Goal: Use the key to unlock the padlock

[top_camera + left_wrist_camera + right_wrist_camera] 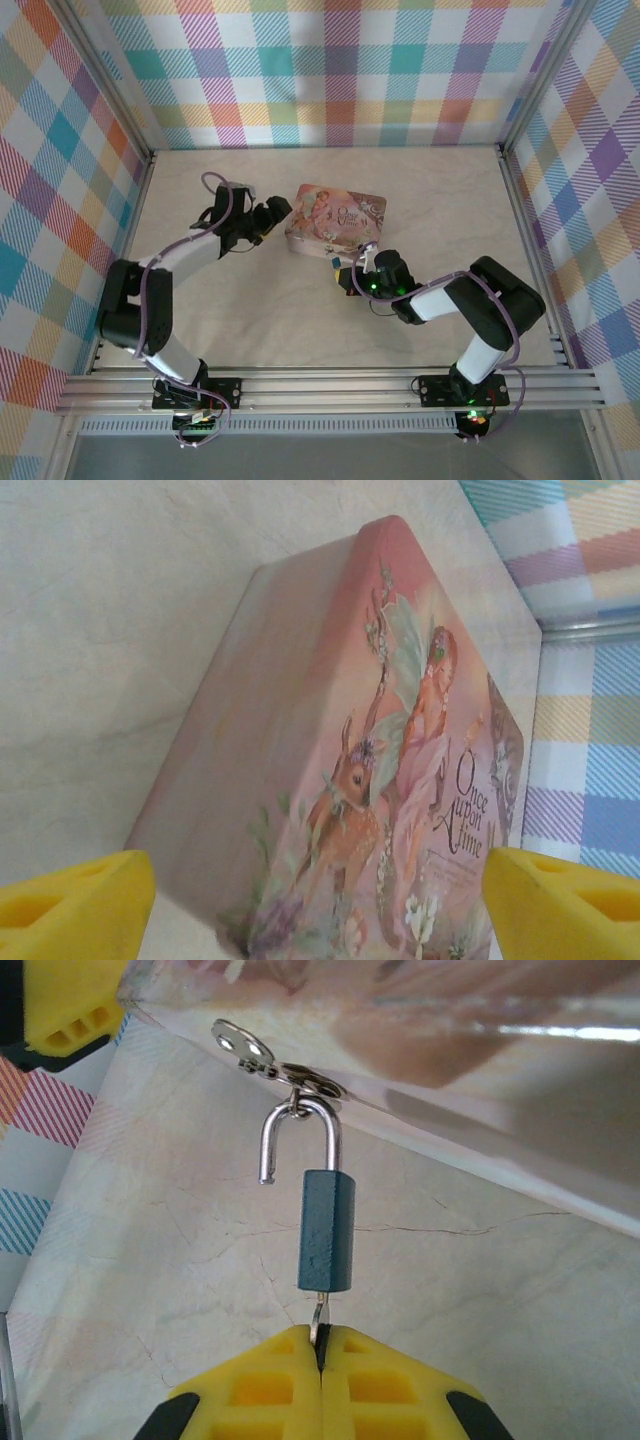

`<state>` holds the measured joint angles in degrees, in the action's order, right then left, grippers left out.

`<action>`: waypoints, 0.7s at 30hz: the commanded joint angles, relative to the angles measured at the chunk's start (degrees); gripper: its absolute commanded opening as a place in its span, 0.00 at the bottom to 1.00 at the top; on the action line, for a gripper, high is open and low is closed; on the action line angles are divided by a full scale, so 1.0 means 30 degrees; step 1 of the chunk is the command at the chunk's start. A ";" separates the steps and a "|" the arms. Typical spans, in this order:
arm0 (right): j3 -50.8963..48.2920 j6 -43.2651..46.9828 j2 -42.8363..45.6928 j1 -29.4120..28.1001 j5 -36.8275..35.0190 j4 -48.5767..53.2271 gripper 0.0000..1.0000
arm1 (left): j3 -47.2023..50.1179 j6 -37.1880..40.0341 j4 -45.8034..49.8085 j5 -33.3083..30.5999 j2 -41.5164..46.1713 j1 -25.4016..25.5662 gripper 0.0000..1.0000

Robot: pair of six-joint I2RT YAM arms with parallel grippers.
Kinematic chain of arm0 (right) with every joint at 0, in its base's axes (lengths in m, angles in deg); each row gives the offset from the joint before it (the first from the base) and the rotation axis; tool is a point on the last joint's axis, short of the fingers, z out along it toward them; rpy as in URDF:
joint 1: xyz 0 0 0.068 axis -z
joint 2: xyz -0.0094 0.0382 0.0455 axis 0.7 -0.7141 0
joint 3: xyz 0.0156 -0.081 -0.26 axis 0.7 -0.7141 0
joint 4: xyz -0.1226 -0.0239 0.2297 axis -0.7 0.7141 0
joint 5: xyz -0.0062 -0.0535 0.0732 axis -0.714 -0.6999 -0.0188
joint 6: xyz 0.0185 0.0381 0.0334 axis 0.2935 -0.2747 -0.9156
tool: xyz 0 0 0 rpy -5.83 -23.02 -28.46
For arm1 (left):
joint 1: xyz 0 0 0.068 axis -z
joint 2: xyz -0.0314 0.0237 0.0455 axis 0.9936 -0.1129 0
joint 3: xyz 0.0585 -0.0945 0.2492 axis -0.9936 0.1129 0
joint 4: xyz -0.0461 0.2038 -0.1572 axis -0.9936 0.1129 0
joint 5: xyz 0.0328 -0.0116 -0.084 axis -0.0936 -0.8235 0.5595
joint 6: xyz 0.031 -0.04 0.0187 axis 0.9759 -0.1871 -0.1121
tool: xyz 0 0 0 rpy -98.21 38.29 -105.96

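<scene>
At left, the left claw (268,218) gapes empty, its 2 yellow fingers (70,900) spread near one end of the pink tin (330,740). From the tin's front hasp (305,1078) hangs the padlock (327,1230), its shackle (300,1125) already sprung (1 leg free). Under it, the right claw (320,1355) is clamped on the key (317,1318), seated in the blue body. Unlocking looks done; the next move, I judge, calls for unhooking the shackle gently, without dragging the tin across the surface (150,1290).

Looks like a robot lab test cell; alu. extrusion frame (105,85) w/ plaid cloth walls (340,70) boxing in marble-look tabletop (250,310); arm bases (195,388) bolted to front rail (330,385).
</scene>
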<state>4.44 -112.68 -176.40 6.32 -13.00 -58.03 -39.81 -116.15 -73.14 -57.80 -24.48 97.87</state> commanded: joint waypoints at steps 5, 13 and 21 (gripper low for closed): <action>-0.0048 -0.1368 -0.1254 0.0270 0.0284 -0.0772 0.00 | -0.2456 0.2327 0.0237 0.3137 -0.2735 -0.0388 0.84; -0.0044 -0.1237 -0.1494 0.0420 -0.0018 -0.0478 0.00 | -0.3220 0.3440 0.0816 0.3782 -0.4330 -0.0330 0.77; 0.0017 -0.1215 -0.1594 0.0589 0.0015 -0.0418 0.00 | -0.2205 0.4295 0.1598 0.2908 -0.4716 -0.0271 0.69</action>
<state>4.49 -114.37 -179.59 7.15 -12.33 -62.31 -48.16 -105.90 -70.98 -48.25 -38.03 97.47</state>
